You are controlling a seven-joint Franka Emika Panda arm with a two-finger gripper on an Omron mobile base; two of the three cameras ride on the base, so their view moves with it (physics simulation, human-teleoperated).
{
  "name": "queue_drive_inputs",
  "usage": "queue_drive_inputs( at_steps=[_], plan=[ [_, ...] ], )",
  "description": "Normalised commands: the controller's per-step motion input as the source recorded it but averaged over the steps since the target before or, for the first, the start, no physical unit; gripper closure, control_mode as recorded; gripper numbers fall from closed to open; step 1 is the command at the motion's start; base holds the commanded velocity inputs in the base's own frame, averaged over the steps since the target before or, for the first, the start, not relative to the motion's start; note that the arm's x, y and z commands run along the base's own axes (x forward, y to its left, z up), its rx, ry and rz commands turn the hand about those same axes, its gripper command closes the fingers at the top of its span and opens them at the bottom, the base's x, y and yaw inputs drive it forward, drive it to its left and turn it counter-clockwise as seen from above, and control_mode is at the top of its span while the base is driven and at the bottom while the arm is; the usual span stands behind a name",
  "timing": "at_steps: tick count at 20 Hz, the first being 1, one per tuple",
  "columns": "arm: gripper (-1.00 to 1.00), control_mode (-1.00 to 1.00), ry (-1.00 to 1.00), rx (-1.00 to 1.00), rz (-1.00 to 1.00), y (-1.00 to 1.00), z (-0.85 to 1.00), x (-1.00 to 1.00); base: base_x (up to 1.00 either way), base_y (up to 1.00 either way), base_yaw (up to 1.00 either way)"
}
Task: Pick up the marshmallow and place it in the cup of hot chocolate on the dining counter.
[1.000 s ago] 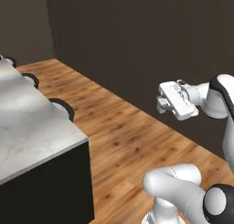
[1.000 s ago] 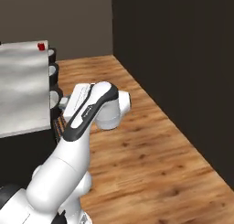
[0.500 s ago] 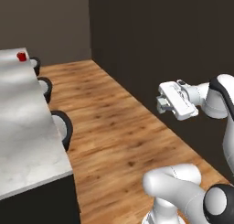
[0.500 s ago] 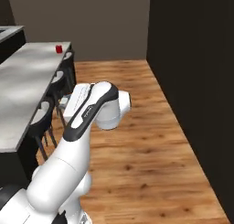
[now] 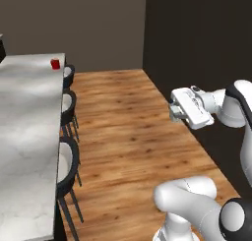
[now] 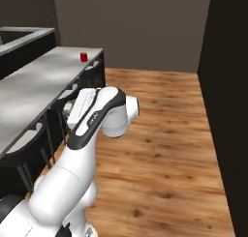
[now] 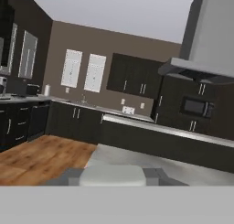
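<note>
In the left base view the gripper (image 5: pixel 172 111) hangs at mid-height on the right, over the wooden floor (image 5: pixel 128 136), its hand pointing toward nine o'clock. Its jaws are apart, and in the hand view a pale rounded lump (image 7: pixel 112 175), seemingly the marshmallow, sits between the finger tips at the bottom; whether it is truly pinched there the pictures do not settle. The cup of hot chocolate (image 5: pixel 55 64), a small red dot, stands on the dining counter (image 5: pixel 24 132) near its far right edge, at about ten o'clock from the claw and well apart from it, with the row of dark stools (image 5: pixel 68 156) and a stretch of floor between them. In the right base view the same cup (image 6: pixel 84 56) sits at the counter's far end, at about twelve o'clock above the white arm (image 6: pixel 97 117), again well apart. The marbled top (image 6: pixel 34 91) runs along the left of that view toward the cup.
</note>
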Motion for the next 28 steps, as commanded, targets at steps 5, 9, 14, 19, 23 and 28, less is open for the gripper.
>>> queue_drive_inputs(
  at_steps=[5, 9, 14, 19, 23, 28],
  plan=[
    [1.00, 1.00, 0.00, 0.00, 0.00, 0.00, 0.00, 0.00, 1.00, -0.54, 0.46],
    [1.00, 1.00, 0.00, 0.00, 0.00, 0.00, 0.00, 0.00, 1.00, -0.54, 0.51],
    [1.00, 1.00, 0.00, 0.00, 0.00, 0.00, 0.00, 0.00, 1.00, -0.59, 0.49],
    [1.00, 1.00, 0.00, 0.00, 0.00, 0.00, 0.00, 0.00, 1.00, -0.67, 0.48],
    [1.00, 1.00, 0.00, 0.00, 0.00, 0.00, 0.00, 0.00, 1.00, -0.71, 0.50],
    [1.00, 1.00, 0.00, 0.00, 0.00, 0.00, 0.00, 0.00, 1.00, -0.64, 0.55]
  ],
)
